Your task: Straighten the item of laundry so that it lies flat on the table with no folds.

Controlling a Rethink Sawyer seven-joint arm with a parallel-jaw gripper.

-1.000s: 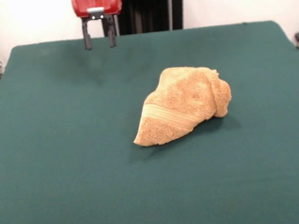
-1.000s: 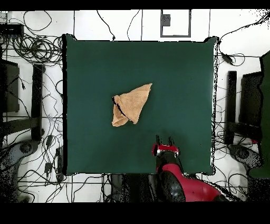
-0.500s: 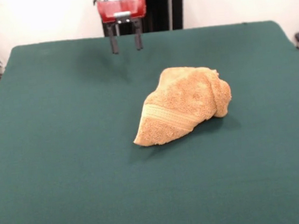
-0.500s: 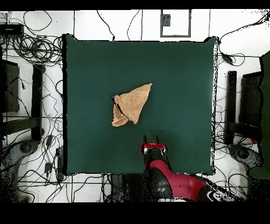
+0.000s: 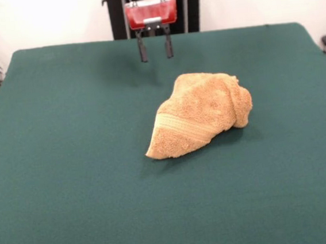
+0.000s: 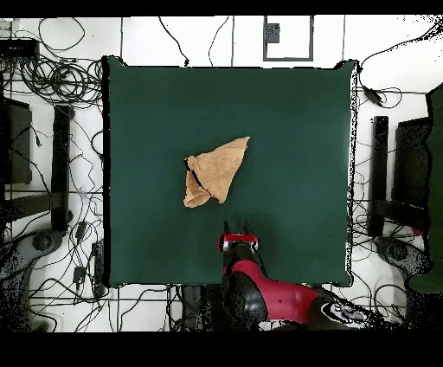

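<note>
Evidently nothing is done yet: the towel [image 5: 200, 114] lies bunched and folded over near the middle of the table [image 5: 70, 183]. Behind the towel, apart from it, the gripper [image 5: 156, 58] hangs empty, fingers spread.

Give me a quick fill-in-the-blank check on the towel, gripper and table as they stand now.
1. The towel lies in a folded ____ on the table, not flat.
2. The gripper hangs with its fingers ____, holding nothing.
3. A woven stripe ____ shows across the towel's near end in the front view.
4. The gripper and the towel are ____, with green cloth showing between them.

Missing words: heap; open; band; apart
</note>
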